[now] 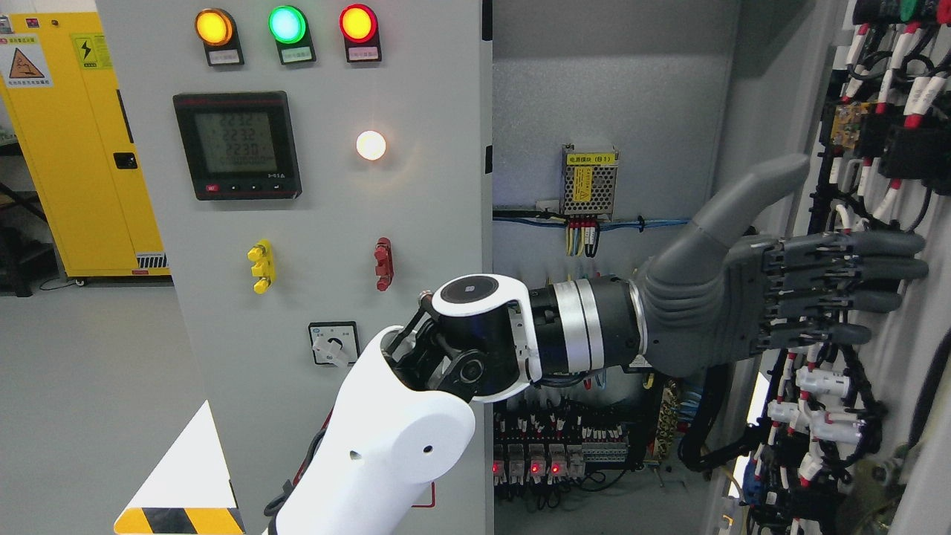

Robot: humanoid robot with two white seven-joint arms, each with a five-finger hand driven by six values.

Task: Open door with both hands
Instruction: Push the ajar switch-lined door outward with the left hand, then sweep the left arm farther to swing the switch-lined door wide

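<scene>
the left hand [773, 286] reached across with fingers straight and together, thumb raised, holding nothing — flat against the inside of the door [854, 223] at the right, already swung open. next likely a steady outward push — wider.

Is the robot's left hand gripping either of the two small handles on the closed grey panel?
No: the left hand is stretched flat with fingers extended against the opened door, far from the yellow handle and red handle.

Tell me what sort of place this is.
Probably an industrial electrical room or test bay: a grey control cabinet with indicator lamps, a digital meter, exposed wiring on the open door, and a yellow safety cabinet.
</scene>
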